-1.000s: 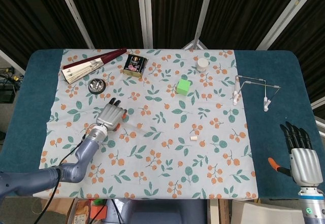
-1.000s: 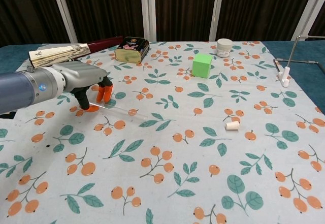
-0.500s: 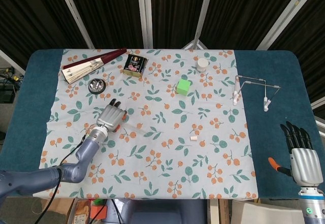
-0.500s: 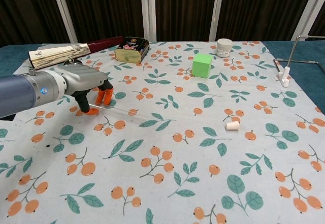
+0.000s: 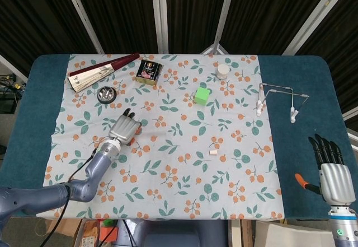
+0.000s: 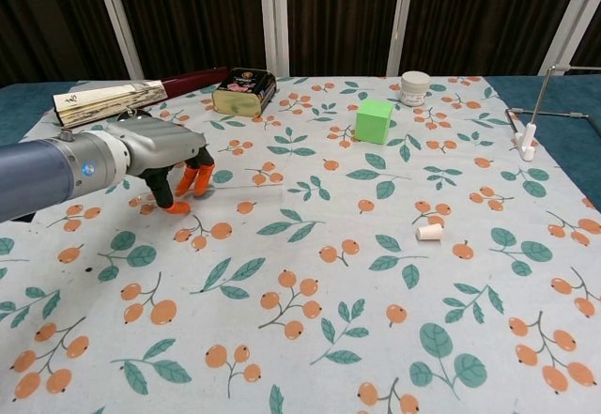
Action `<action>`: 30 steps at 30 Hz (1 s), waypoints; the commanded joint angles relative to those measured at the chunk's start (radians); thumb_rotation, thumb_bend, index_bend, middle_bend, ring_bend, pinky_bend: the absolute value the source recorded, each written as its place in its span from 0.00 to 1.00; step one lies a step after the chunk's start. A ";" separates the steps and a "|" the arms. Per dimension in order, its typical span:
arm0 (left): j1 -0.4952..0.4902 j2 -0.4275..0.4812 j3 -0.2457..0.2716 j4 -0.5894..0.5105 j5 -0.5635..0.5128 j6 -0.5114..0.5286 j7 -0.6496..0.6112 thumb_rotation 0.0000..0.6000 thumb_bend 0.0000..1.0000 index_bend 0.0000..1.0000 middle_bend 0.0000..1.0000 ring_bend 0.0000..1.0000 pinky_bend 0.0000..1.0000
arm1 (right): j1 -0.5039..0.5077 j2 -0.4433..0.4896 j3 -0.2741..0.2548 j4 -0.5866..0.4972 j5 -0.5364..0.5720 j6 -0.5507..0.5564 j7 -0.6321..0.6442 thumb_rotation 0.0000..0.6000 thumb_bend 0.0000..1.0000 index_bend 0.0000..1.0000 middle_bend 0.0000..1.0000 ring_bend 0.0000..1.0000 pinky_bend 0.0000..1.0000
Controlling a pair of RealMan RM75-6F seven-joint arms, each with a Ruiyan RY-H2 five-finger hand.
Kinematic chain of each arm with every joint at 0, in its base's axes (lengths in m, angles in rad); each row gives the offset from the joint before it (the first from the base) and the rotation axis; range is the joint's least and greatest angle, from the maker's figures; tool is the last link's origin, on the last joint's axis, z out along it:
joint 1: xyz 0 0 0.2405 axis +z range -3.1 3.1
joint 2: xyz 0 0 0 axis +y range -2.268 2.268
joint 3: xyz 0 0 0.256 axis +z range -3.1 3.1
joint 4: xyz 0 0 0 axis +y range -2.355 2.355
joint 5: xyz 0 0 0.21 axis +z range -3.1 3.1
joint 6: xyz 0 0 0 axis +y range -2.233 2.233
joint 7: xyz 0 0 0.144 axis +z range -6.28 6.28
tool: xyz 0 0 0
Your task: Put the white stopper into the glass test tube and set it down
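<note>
1. We are watching the left hand (image 6: 164,151) closing on the near end of the glass test tube (image 6: 239,180), thumb below and orange fingertips (image 6: 192,179) above. The glass is faint, so we are judging the grip from the finger pose.
2. Half a second ago the tube was lying flat on the floral cloth (image 5: 184,180), angled down toward the robot's right. Now its free end is sitting higher and pointing more level, so we are reading this as the tube coming off the cloth.
3. For the task, this is meaning that the pick-up step is under way and the stopper step is not yet begun.
4. The left forearm is reaching in low from the left edge, wrist nearly level and palm facing down over the cloth.
5. The white stopper (image 6: 429,233) is lying on its side on the cloth, well apart from the tube, toward the robot's right.
6. The right hand (image 5: 331,177) is resting at the right end of the bench (image 5: 302,90), fingers straight and apart, holding nothing and well apart from the stopper.
</note>
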 commanded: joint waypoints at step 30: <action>0.130 0.134 -0.066 -0.167 0.384 0.265 -0.407 1.00 0.56 0.60 0.67 0.18 0.07 | 0.108 -0.028 0.049 -0.057 0.062 -0.147 -0.126 1.00 0.23 0.10 0.00 0.00 0.00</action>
